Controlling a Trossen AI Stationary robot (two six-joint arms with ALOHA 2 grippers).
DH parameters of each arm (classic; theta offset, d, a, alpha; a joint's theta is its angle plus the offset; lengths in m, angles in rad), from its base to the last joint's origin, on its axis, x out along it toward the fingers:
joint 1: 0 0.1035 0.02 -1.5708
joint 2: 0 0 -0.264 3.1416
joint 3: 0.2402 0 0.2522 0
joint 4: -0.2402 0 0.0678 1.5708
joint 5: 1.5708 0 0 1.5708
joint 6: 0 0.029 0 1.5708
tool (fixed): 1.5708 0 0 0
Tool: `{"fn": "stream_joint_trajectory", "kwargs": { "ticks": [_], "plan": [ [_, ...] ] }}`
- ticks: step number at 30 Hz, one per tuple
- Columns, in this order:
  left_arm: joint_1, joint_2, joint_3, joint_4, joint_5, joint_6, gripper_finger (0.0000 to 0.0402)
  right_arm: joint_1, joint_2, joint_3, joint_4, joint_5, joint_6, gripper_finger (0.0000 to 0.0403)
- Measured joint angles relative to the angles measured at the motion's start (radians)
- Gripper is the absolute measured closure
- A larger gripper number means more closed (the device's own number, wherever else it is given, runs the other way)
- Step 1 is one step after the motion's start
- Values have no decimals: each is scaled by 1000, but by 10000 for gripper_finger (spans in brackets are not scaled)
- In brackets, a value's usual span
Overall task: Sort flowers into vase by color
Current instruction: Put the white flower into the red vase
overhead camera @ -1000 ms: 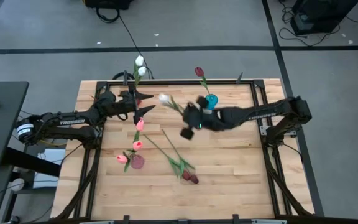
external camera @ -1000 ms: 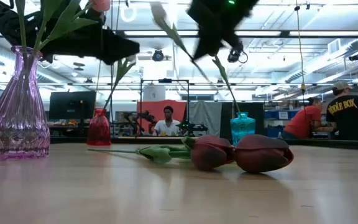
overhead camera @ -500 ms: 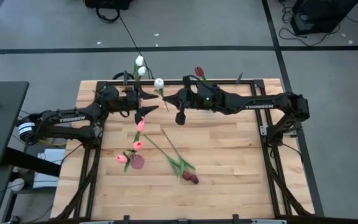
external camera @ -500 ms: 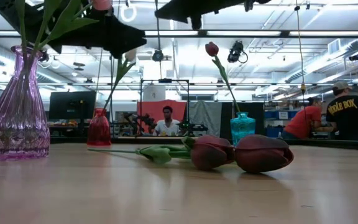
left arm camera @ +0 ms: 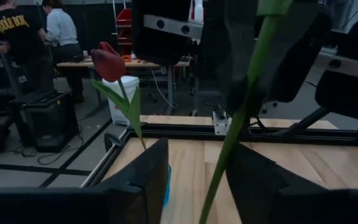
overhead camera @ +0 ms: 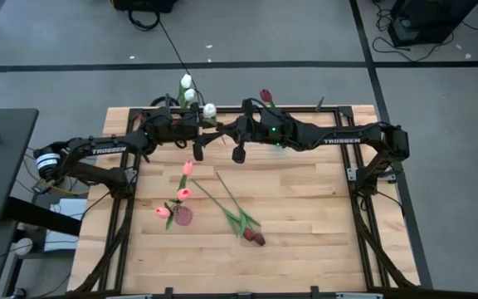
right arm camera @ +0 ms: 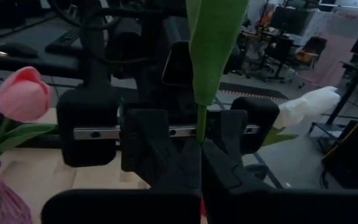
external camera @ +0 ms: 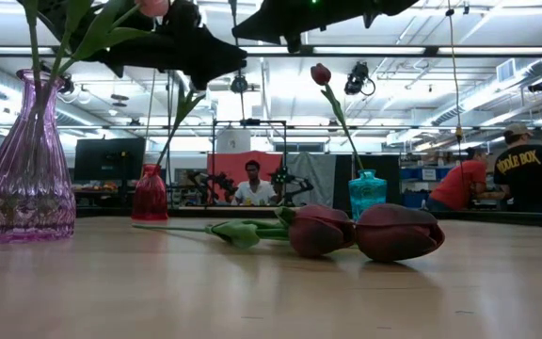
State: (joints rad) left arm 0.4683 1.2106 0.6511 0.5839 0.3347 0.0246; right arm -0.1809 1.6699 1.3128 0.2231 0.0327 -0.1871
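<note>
My right gripper (overhead camera: 223, 133) is over the far side of the table, shut on a white tulip whose bud (overhead camera: 209, 109) points to the far edge. My left gripper (overhead camera: 199, 139) faces it, open, and the green stem (left arm camera: 229, 155) stands between its two fingers (left arm camera: 143, 180); I cannot tell if they touch it. The red vase (external camera: 150, 193) holds white tulips (overhead camera: 187, 87). A maroon tulip (overhead camera: 265, 96) stands in the blue vase (external camera: 367, 195). Pink tulips (overhead camera: 185, 181) stand in the purple vase (external camera: 26, 160). Two maroon tulips (external camera: 365, 231) lie on the table. My right gripper pinches the white tulip's green stem (right arm camera: 199, 127) between its two fingertips, just below a broad leaf (right arm camera: 213, 43). The fingers lie across the stem and come from the table's right side. The tulip is lifted clear of the table, tilted, bud (right arm camera: 306, 106) uppermost.
The red vase stands under my left gripper, and its white tulips lean out past the far edge. The blue vase is under my right arm (overhead camera: 322, 139). A black rail (overhead camera: 222, 108) frames the table. People work at benches (external camera: 516, 174) in the room behind.
My right gripper has carried the white tulip from the table's middle toward the far left, up to my left gripper. My left gripper has moved right toward it, so the stem now stands between its open fingers.
</note>
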Motion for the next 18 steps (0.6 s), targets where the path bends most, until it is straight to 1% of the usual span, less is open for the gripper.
{"fn": "stream_joint_trajectory", "kwargs": {
  "ticks": [4,8,10,13,16,18],
  "plan": [
    [0,0,2,4,1,0,288,-7,0,0,-1,1,-1,396],
    [0,-4,2,11,4,-3,354,-12,0,0,-17,6,3,395],
    [0,-6,2,27,26,-3,385,-13,0,2,-27,5,10,392],
    [4,-6,1,44,52,-13,390,-11,-2,4,-41,9,31,376],
    [28,-16,0,27,57,-21,392,-12,-10,0,-66,23,36,346],
    [62,-38,-14,11,70,-30,394,-10,-30,-2,-100,21,38,322]
  ]
}}
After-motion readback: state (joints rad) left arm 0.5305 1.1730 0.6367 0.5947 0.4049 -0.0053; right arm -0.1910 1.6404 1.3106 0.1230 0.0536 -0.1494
